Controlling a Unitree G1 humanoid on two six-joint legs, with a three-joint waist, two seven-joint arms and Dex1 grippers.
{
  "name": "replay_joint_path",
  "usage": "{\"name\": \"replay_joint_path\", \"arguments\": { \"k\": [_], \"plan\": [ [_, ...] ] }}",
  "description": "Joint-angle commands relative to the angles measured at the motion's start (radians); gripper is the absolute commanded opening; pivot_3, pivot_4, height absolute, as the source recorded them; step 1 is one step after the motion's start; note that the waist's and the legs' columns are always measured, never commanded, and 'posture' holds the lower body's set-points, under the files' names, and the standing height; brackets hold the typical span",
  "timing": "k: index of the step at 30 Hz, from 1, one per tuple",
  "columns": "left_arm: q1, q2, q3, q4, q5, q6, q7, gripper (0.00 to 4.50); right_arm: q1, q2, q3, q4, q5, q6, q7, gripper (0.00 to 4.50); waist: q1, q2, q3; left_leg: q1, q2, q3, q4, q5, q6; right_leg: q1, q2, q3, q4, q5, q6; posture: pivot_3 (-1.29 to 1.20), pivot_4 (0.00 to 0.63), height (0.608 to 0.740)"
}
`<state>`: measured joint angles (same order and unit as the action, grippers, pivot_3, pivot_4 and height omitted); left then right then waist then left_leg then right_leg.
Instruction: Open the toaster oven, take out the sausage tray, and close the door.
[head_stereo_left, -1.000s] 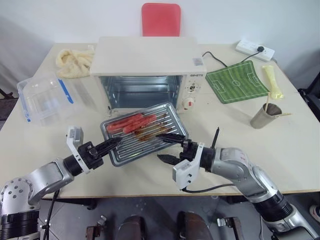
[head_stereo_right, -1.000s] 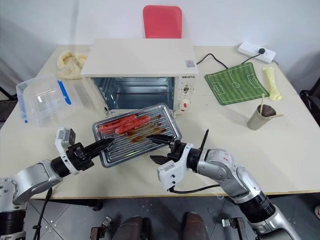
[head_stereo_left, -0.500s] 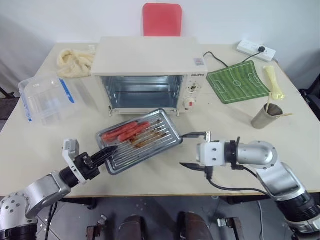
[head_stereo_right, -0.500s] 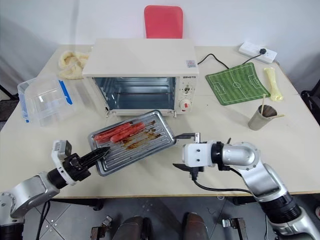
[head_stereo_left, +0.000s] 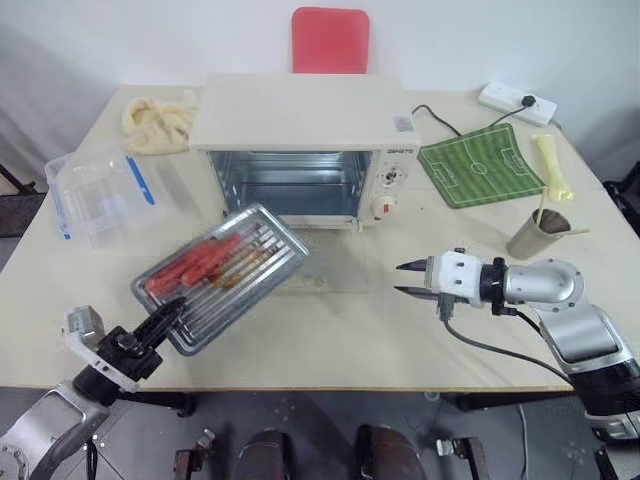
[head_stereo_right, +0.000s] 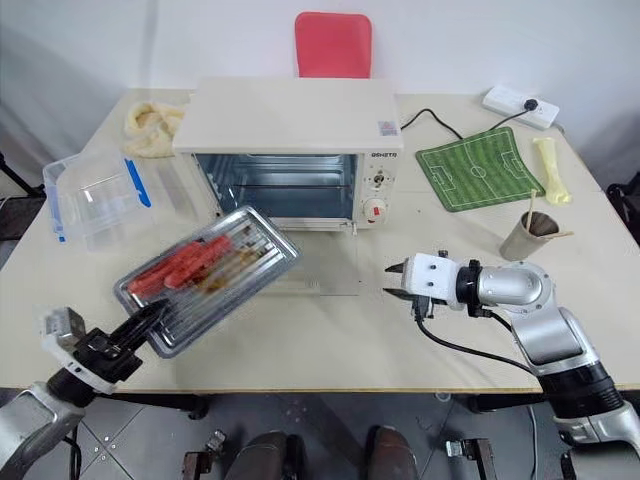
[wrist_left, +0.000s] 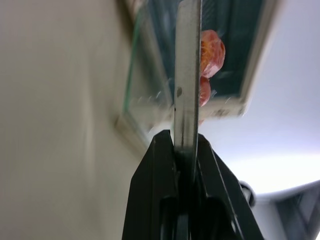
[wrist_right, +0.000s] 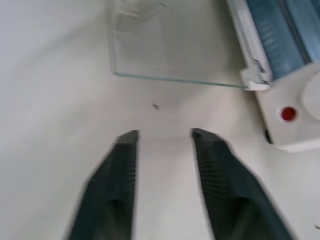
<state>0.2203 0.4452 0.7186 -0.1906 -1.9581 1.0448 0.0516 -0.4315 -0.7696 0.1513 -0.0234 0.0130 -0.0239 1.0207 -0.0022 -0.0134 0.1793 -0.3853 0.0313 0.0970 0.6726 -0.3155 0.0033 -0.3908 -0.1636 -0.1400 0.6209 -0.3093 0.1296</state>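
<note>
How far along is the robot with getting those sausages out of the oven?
Done: the door lies open and the sausage tray is out of the toaster oven. In hand: the left tool grips the tray's edge. Left: setting it down and shutting the door; the right tool holds nothing.

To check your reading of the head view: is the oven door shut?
No: the door lies flat on the table before the toaster oven, whose cavity stands open.
</note>
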Motion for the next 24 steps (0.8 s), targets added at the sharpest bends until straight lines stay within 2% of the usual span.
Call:
{"name": "replay_joint_path", "arguments": {
  "k": [1,2,3,15,20,24],
  "plan": [
    [0.03,-0.024,0.08,-0.047,-0.014,-0.031,0.001,0.0,-0.011,0.028,0.02,0.071,-0.04,-0.061,-0.035,0.51,0.0,0.0,0.0,0.0,0.0,0.0,0.0,0.0,0.0,0.0,0.0,0.0,0.001,0.0,0.0,0.0,0.15,0.74],
    [0.033,-0.032,0.093,-0.052,-0.014,-0.036,0.002,0.0,-0.014,0.038,0.026,0.086,-0.047,-0.072,-0.04,0.18,-0.001,0.0,0.0,0.0,0.0,0.0,0.0,0.0,0.0,0.0,0.0,0.0,0.0,0.0,0.0,0.0,0.15,0.74],
    [0.038,-0.038,0.104,-0.056,-0.014,-0.042,0.004,0.0,-0.017,0.047,0.032,0.098,-0.052,-0.084,-0.044,0.03,-0.001,0.0,0.0,0.0,0.0,0.0,0.0,0.0,0.0,-0.001,0.0,0.001,0.0,0.0,0.0,0.0,0.15,0.74],
    [0.209,-0.134,0.214,-0.136,-0.014,-0.092,-0.004,0.0,-0.08,0.176,0.102,0.215,-0.072,-0.157,-0.055,0.03,-0.002,0.0,0.0,-0.001,0.0,0.001,0.002,-0.001,0.002,0.0,0.0,0.003,0.0,0.0,0.0,0.0,0.15,0.74],
    [0.221,-0.164,0.26,-0.141,-0.014,-0.138,0.021,0.0,-0.126,0.233,0.11,0.23,-0.053,-0.18,-0.055,0.03,-0.002,0.0,0.0,-0.001,0.0,0.001,0.003,-0.002,0.002,-0.001,0.001,0.004,0.0,0.0,-0.001,0.0,0.15,0.74],
    [0.208,-0.161,0.294,-0.091,-0.014,-0.151,0.056,0.0,-0.167,0.255,0.098,0.156,0.015,-0.111,-0.005,0.03,-0.002,0.0,0.0,-0.001,0.001,0.001,0.004,-0.002,0.003,-0.001,0.001,0.004,0.0,0.0,-0.001,0.0,0.15,0.74]
  ]
}}
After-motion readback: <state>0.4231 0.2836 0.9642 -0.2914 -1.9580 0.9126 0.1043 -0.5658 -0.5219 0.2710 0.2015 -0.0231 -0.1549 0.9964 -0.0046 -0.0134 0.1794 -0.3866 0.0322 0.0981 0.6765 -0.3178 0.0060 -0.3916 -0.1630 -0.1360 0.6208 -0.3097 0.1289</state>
